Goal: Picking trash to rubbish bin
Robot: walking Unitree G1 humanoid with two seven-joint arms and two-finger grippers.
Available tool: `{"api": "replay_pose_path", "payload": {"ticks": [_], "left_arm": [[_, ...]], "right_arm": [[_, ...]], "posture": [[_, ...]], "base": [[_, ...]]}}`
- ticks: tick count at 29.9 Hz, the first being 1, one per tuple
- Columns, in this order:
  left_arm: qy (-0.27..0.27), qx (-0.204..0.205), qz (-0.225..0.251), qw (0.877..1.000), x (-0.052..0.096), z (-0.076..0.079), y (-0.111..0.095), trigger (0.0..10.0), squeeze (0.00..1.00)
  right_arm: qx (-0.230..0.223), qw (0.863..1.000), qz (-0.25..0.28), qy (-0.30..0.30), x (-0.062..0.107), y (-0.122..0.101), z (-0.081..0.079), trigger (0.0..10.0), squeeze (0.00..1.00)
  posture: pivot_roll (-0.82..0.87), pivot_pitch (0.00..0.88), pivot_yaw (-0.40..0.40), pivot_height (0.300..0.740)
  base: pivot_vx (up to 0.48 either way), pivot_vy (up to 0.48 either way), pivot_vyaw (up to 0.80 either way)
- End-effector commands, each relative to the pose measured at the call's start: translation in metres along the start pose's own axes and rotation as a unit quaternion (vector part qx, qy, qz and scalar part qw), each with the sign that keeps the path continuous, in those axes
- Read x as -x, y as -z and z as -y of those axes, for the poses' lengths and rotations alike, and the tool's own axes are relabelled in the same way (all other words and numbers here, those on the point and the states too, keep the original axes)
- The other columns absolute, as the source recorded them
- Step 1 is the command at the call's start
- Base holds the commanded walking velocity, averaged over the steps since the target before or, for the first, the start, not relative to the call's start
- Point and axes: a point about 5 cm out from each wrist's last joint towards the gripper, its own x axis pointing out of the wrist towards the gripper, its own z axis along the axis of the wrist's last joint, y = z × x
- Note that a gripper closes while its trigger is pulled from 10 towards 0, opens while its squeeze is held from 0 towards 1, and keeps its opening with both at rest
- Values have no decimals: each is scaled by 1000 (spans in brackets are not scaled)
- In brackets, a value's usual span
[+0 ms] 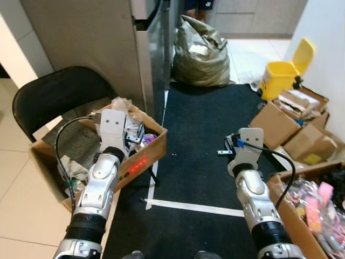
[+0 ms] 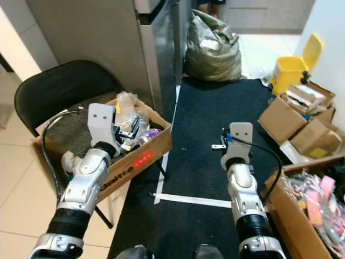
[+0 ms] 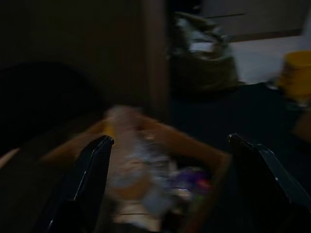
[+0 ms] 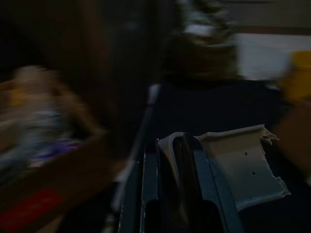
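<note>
Left gripper (image 3: 170, 184) jaws wide above cardboard box (image 1: 153, 151); right gripper (image 4: 182, 194) over mat, clamping white scrap (image 4: 243, 162).

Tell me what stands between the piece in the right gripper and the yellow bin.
Open cardboard boxes. The right gripper is shut on a pale torn trash piece above the black mat. The yellow bin, lid up, stands at the mat's far right corner, with open cardboard boxes along that edge.
</note>
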Motion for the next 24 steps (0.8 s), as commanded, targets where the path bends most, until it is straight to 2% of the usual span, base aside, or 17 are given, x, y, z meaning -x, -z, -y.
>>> {"api": "replay_pose_path", "payload": {"ticks": [1,7,24], "left_arm": [[-1,-9,-4,1000,1,-2,2,10000,0],[-1,-7,-5,1000,1,-2,2,10000,0],[1,-9,-1,1000,-1,-2,1,10000,0]], "right_arm": [[2,1000,-12,-7,1,5,0,10000,0],[-9,1000,-8,-28,1,4,-5,10000,0],[0,995,-14,-102,-3,3,-16,10000,0]], "posture": [[-40,13,28,740],[-38,6,31,740],[-36,0,22,740]], "base": [[330,0,494],[328,0,498],[326,0,511]]}}
